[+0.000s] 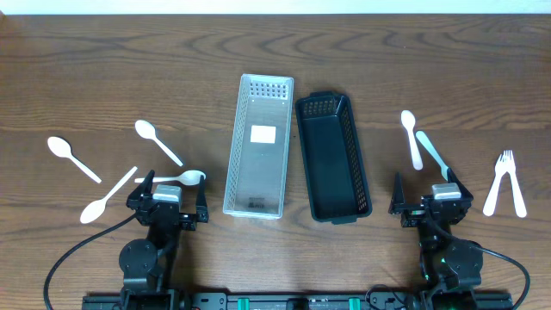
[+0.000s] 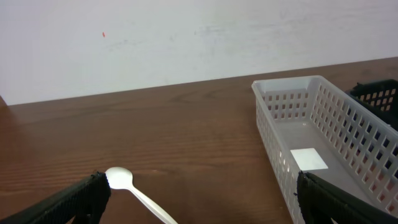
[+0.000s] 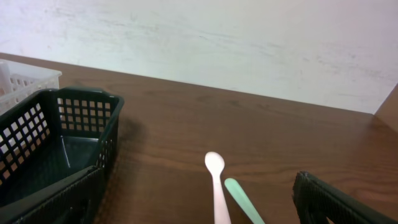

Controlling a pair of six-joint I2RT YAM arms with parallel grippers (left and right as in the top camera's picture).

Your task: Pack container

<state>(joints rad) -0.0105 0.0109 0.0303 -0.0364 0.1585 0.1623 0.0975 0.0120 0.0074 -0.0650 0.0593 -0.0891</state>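
Two containers are sitting side by side at frame centre, the white container [image 1: 258,146] just left of the dark container [image 1: 333,157]. The left gripper [image 1: 169,193] and right gripper [image 1: 428,195] are resting near the bottom edge, jaws spread apart, gripping nothing.

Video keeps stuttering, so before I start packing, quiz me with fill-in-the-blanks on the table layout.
The white basket lies on the ___ side of the dark basket.
Left of the white basket lie ___ white spoons.
Both baskets contain ___ cutlery.
The left pincer and right pincer both stand ___.
Missing words: left; four; no; open.
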